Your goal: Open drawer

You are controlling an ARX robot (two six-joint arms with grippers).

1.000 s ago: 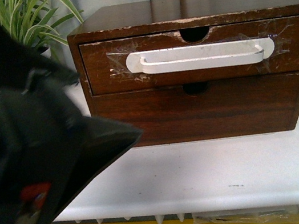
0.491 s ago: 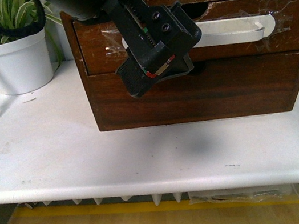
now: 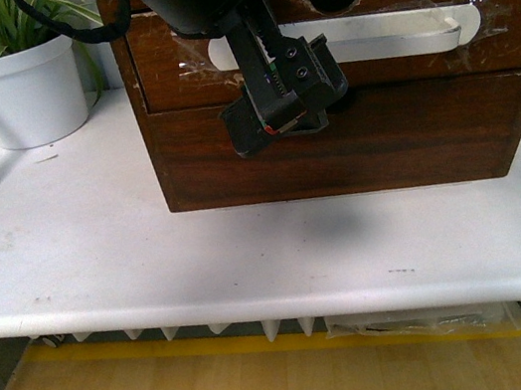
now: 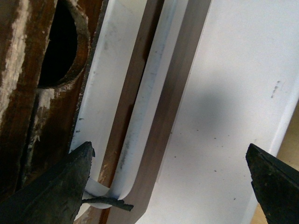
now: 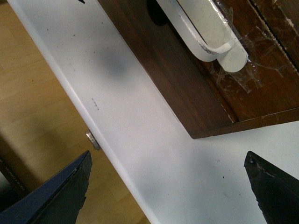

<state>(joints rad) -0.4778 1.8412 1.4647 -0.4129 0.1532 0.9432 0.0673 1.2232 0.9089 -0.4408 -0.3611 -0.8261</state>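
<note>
White table (image 3: 251, 257): wooden cabinet (image 3: 335, 157), potted plant (image 3: 20, 91)

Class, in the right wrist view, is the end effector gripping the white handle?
No, the right end effector is open, its fingers apart and clear of the white handle.

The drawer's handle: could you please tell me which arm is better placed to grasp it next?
Left. The left gripper is open right at the white handle, one finger beside its end. The right gripper hangs open over the table edge, away from the handle.
</note>
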